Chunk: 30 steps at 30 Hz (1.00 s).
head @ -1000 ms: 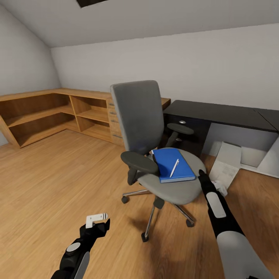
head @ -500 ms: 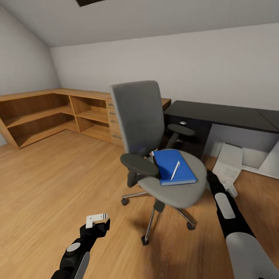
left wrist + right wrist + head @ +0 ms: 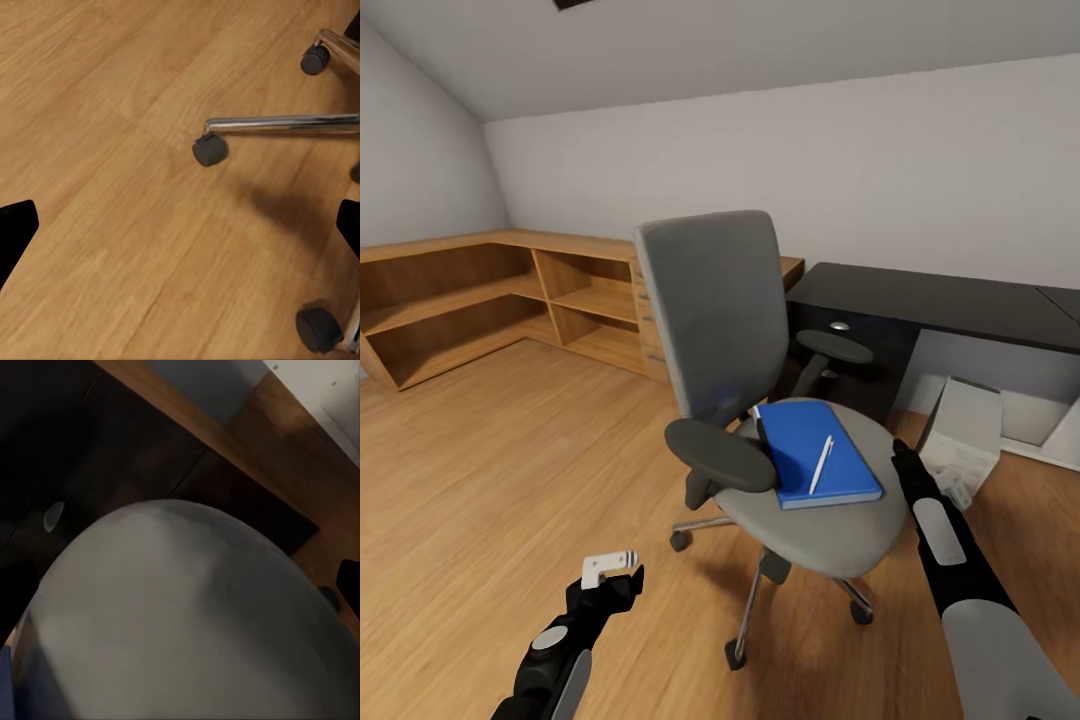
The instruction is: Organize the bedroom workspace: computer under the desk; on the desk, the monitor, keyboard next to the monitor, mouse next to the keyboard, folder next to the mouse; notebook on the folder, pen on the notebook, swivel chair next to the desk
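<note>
Standing in the middle of the wooden floor [image 3: 510, 480], the swivel chair [image 3: 740, 330] faces the camera at a slight angle, its grey seat carrying the blue folder [image 3: 815, 455]; the white pen [image 3: 821, 465] lies slanted on top of that blue cover, and a dark edge shows along the folder's side nearest the backrest, though what it belongs to cannot be told. Behind the chair runs the black-topped desk [image 3: 940, 300], with a dark drawer front and a round silver knob [image 3: 840, 326] just under the top; beside the desk's white panel, the light grey computer [image 3: 965, 430] stands tilted on the floor. Along the far wall and into the corner sits a light wooden shelf unit [image 3: 480, 300].

The left gripper [image 3: 610, 566] hangs low over bare floor, well apart from the chair, its black fingers spread apart with nothing between them; the left wrist view looks down at the chair's chrome legs [image 3: 281, 124] and black castors [image 3: 209, 149]. The right arm [image 3: 935, 530] reaches forward along the seat's edge, close beside it; the right gripper's own fingers are hidden at the seat rim, so whether they are parted or closed cannot be told; the right wrist view looks closely at the rounded grey seat [image 3: 187, 615] with the desk's dark front beyond.
</note>
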Available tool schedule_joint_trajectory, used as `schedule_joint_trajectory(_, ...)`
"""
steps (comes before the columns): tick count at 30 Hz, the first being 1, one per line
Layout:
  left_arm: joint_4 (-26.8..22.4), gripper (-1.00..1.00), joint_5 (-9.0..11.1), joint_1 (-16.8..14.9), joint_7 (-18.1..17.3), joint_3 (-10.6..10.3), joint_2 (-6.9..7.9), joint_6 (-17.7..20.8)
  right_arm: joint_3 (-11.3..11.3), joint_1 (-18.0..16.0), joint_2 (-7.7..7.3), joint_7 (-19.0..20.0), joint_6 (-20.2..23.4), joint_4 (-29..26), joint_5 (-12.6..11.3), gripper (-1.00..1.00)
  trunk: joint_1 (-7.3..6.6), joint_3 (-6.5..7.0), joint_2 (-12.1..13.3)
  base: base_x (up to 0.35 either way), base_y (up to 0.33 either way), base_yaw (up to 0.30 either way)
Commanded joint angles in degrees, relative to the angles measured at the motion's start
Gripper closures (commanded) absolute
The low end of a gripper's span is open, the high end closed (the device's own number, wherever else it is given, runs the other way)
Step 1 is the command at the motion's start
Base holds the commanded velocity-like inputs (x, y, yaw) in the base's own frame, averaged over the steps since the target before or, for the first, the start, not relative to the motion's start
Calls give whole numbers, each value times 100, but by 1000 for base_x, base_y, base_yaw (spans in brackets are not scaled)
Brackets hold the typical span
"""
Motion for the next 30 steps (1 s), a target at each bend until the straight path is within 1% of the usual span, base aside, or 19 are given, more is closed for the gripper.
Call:
schedule_joint_trajectory(1,-8,-100,60,-2,54,-10,2,23,4,-1,0,-28,10,-7,-55,-100,-1,-5,-2,30,0,0)
schedule_joint_trajectory(5,-8,-100,59,-2,56,-10,-1,23,-1,0,2,-45,24,-7,-77,-100,-1,-5,-2,16,0,0)
schedule_joint_trajectory(8,-8,-100,59,-2,57,-10,-5,23,3,0,2,-39,27,-16,-267,-100,-1,-5,-2,2,0,0)
schedule_joint_trajectory(10,-8,-100,60,-2,57,-10,-6,23,6,0,9,-34,27,-29,-323,-100,-1,-5,-2,0,0,0)
schedule_joint_trajectory(17,-8,-100,60,-2,57,-10,-3,23,13,0,108,-30,27,-34,-360,-100,-1,-5,-2,0,0,22)
schedule_joint_trajectory(30,-8,-100,65,-2,51,-10,0,23,13,0,117,-30,27,-33,-362,-100,-1,-5,-2,0,0,214)
